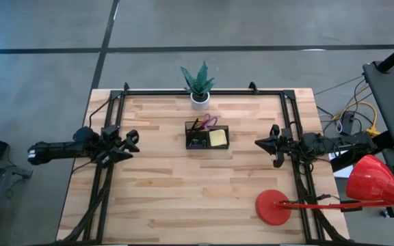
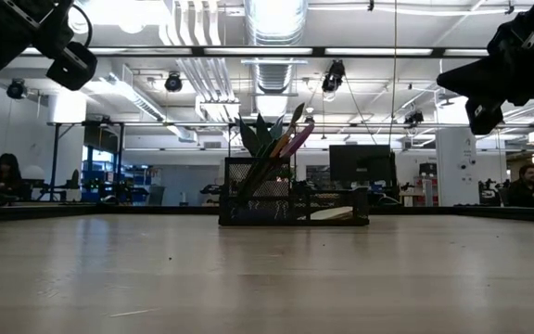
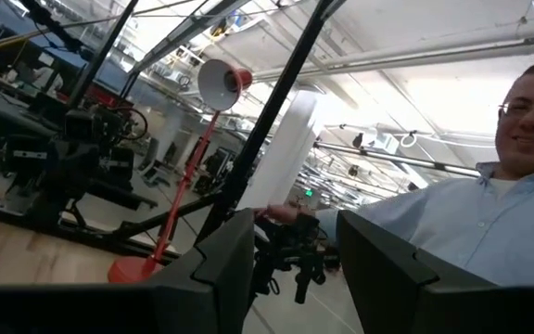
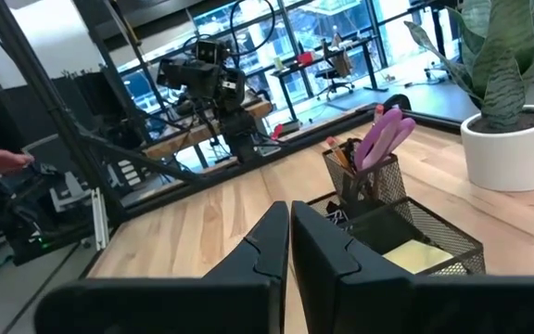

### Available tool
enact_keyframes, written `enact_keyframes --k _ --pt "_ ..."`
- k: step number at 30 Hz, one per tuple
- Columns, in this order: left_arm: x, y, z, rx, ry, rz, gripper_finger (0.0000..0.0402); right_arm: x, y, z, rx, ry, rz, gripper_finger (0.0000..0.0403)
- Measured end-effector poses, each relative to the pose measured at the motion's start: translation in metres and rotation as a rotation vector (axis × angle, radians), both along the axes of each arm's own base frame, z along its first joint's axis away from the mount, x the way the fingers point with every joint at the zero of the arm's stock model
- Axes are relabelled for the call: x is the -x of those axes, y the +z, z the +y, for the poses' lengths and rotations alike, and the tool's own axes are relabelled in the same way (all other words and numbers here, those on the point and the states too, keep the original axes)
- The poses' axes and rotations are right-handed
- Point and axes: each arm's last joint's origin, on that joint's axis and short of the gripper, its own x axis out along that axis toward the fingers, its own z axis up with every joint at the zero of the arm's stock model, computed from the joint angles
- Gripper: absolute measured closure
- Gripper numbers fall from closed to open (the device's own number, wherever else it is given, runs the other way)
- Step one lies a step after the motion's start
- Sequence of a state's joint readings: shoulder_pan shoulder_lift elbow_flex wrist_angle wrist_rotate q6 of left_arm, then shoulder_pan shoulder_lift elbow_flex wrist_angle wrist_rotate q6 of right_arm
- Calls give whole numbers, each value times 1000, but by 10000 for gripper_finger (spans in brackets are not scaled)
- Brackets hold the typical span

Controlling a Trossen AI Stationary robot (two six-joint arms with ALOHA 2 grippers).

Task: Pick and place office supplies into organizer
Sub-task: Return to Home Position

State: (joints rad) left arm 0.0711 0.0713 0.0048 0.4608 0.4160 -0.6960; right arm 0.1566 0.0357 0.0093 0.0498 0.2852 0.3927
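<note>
Grey floor [image 1: 40, 27], dark seams; open office, ceiling ducts [image 2: 276, 23], strip lights [image 2: 156, 53], large windows [image 4: 341, 23].

The wooden counter [image 1: 163, 198] carries a black organizer [image 1: 207, 147]. A white plant pot [image 1: 200, 98] stands just beyond the organizer, and a red lamp base [image 1: 273, 208] sits well apart from it, right and nearer.

The high view hangs overhead and looks straight down, far enough off to take in the whole worktop [image 1: 183, 198], with the organizer [image 1: 207, 138] near the middle. The low view sits at surface height and looks level across the boards at the organizer, with the room behind it. The left wrist view tilts upward past the left pincer [image 3: 295, 223], towards the lamp [image 3: 219, 83] and a person [image 3: 452, 232] close by. The right wrist view looks from nearby, past the right pincer [image 4: 290, 209], at the organizer and the plant [image 4: 503, 65]. The high, low and right wrist views all show the organizer, and the high and left wrist views both show the lamp.
</note>
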Motion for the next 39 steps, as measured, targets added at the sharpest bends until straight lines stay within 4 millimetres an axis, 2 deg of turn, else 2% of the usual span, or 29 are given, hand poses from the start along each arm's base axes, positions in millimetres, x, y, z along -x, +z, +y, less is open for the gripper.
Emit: enact_keyframes --k 6,11,15,25,39 --pt "-3 -3 0 2 1 38 261 1 2 0 -3 -3 -20 394" --pt "-6 -16 1 13 1 189 261 2 4 -1 -6 -3 -40 394" --pt "-7 -22 1 17 1 245 261 2 3 -1 -6 -3 -39 394" --pt "-2 -17 0 13 0 185 261 2 3 0 -4 -2 -27 394" --pt "-3 -18 0 14 1 189 261 2 3 0 -5 -2 -28 394"
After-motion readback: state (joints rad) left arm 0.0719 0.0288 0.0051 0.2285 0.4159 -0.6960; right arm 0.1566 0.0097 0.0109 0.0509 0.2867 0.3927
